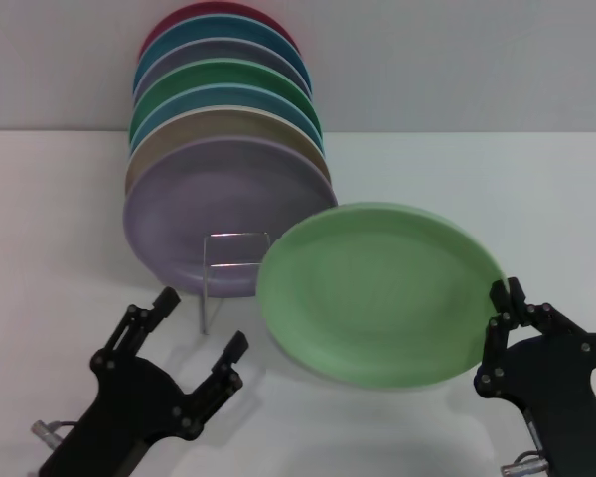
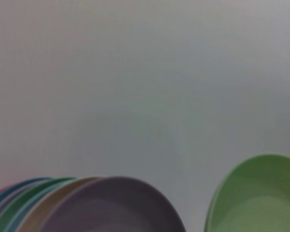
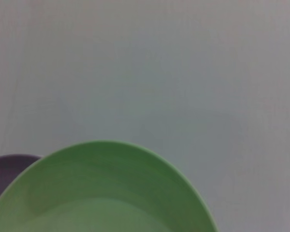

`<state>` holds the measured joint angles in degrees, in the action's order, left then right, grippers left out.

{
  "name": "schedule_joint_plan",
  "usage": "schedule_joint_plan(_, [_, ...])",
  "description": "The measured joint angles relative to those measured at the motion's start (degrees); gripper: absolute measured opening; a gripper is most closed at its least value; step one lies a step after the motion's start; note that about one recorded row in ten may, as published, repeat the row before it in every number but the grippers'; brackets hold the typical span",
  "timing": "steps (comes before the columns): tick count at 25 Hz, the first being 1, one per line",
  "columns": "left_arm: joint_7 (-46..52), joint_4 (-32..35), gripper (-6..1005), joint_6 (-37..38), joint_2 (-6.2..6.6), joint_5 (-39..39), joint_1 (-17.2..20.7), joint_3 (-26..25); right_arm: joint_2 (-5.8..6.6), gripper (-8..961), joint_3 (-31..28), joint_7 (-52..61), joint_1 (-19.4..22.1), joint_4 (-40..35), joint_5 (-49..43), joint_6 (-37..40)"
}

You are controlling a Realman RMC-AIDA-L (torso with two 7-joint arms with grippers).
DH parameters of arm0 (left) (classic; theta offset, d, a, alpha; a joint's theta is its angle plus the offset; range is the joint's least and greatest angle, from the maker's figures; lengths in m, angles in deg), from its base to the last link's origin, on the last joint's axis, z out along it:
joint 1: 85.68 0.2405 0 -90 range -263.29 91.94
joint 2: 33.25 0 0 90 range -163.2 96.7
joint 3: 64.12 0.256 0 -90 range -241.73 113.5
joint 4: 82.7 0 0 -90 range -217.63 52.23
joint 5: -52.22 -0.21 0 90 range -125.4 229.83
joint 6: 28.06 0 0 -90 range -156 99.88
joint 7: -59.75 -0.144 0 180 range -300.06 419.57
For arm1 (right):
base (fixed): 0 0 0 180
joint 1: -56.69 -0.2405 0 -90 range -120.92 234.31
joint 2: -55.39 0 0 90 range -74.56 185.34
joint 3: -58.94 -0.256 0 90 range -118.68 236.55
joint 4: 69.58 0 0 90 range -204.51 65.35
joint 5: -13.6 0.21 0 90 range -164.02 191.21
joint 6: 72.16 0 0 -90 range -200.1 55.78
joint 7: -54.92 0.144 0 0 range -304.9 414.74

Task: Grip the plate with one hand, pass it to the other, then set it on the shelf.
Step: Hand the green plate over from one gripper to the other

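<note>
Fingers of the right gripper (image 1: 504, 301) clench the rim of the light mint-green matte plate (image 1: 377, 290), held tilted beside the silver wire shelf (image 1: 235, 260). Left gripper (image 1: 201, 320) waits released nearby; the handover seems next.

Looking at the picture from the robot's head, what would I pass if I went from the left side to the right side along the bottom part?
Left tool, open and empty → the wire shelf's front loop below the lilac plate → light green plate → right tool, shut on the light green plate's edge.
</note>
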<state>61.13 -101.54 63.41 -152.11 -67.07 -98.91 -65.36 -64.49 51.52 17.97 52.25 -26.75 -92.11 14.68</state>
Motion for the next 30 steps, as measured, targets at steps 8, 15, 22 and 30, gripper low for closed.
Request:
schedule_joint_plan(8, [0.17,-0.8,825,-4.98,-0.05,0.02,-1.13,-0.25,0.0,19,1.53,-4.1,0.73,1.25,0.05,0.12])
schedule_joint_plan(15, [0.77,-1.2,825,-6.43,0.1,0.26,-1.97,-0.52,0.0,20,2.17,-5.33,0.62,1.28,-0.19,0.16])
schedule_joint_plan(22, [1.29,-1.2,825,-7.59,0.09,0.43,-2.79,-0.53,0.0,19,2.32,-5.64,0.72,1.05,-0.38,0.17])
schedule_joint_plan(30, [3.8,-0.8,825,-8.62,0.23,0.46,-3.5,-1.74,0.0,19,2.86,-5.65,-0.01,0.83,-0.45,0.17])
